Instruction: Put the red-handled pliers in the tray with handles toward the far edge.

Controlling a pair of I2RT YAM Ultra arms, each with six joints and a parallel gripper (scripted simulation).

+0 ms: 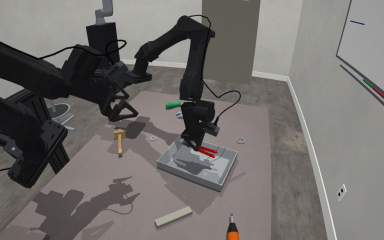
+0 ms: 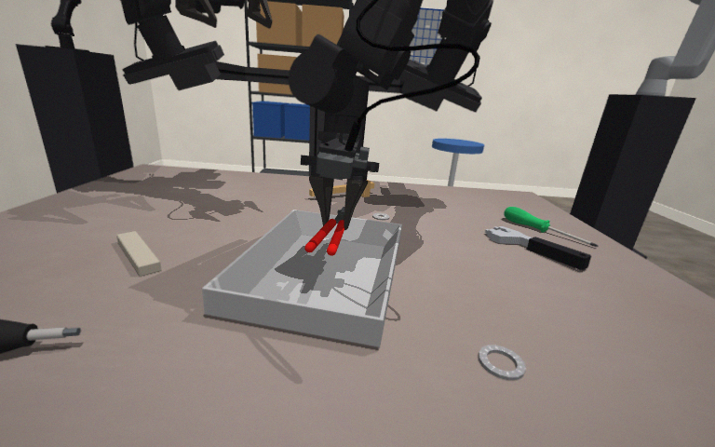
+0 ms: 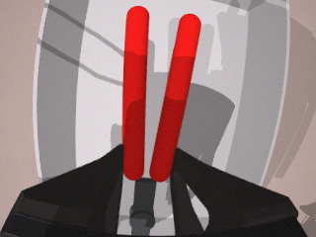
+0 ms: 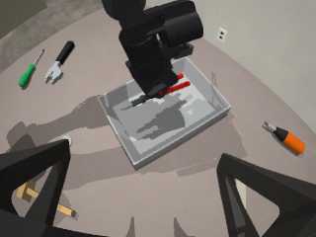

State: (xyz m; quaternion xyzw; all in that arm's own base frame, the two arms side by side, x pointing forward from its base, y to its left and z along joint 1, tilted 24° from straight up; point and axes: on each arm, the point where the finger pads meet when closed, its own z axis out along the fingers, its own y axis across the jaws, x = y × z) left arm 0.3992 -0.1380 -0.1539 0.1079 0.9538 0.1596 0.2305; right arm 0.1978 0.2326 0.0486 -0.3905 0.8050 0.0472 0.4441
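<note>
End effector on our left arm (image 1: 196, 147) (image 2: 337, 223) (image 3: 149, 163) (image 4: 159, 94) has the red-handled pliers (image 1: 206, 150) (image 2: 320, 236) (image 3: 134, 94) (image 4: 175, 89) gripped over the tray (image 1: 188, 176) (image 2: 292, 321) (image 3: 286, 99) (image 4: 183, 140), mid-frame up top. Handles point right there, probably the correct way. We've still gotta lower and release them; nothing else is in the tray.

Pliers (image 1: 208, 150) (image 2: 332, 239) (image 3: 165, 99) (image 4: 178, 88): you've red handles, dk gray jaws
Tray (image 1: 186, 177) (image 2: 295, 316) (image 4: 180, 140): lt gray
Far-side ring (image 1: 240, 137) (image 2: 482, 359): you see silvery gray
Screwdriver (image 1: 173, 105) (image 2: 526, 218) (image 4: 27, 77): green handle, gray shaft
Wrench (image 2: 558, 252) (image 4: 64, 52): blk handle, silver head
Mallet (image 1: 120, 144) (image 2: 337, 190): tan
Your grippers, L (image 1: 195, 142) (image 2: 335, 223) (image 3: 148, 160) (image 4: 159, 93) + R (image 1: 130, 105) (image 4: 144, 148): blk
</note>
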